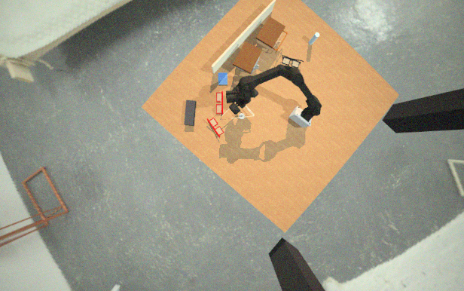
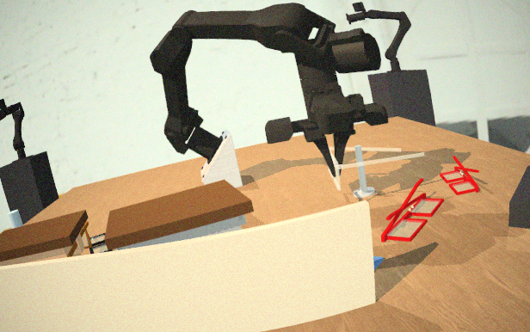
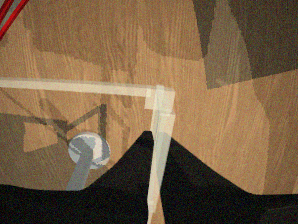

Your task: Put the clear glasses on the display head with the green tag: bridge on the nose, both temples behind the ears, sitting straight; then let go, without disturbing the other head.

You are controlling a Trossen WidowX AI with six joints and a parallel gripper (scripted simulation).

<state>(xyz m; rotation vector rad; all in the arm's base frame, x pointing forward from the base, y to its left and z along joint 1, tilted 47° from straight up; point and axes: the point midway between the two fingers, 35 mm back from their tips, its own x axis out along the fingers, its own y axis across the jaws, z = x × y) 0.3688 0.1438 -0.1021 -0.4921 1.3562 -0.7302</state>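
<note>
My gripper (image 2: 337, 173) (image 3: 153, 139) is shut on the clear glasses (image 2: 382, 160) (image 3: 75, 86). It grips their front frame above the table, and the temples reach out to one side. A pale upright post (image 1: 241, 116) (image 2: 360, 172) on a round base stands close beside the fingers; it also shows in the wrist view (image 3: 90, 151). One temple crosses the post's line of sight in the exterior view; I cannot tell whether they touch. I cannot make out the green tag or clearly identify either display head.
Two red glasses (image 1: 219, 102) (image 2: 460, 182) lie near the post. Two brown blocks (image 1: 247, 56) (image 2: 178, 211) stand behind a long cream panel (image 2: 189, 284). A blue block (image 1: 222, 78), a dark block (image 1: 190, 112), black glasses (image 1: 291, 62) and another post (image 1: 313, 38) are also there.
</note>
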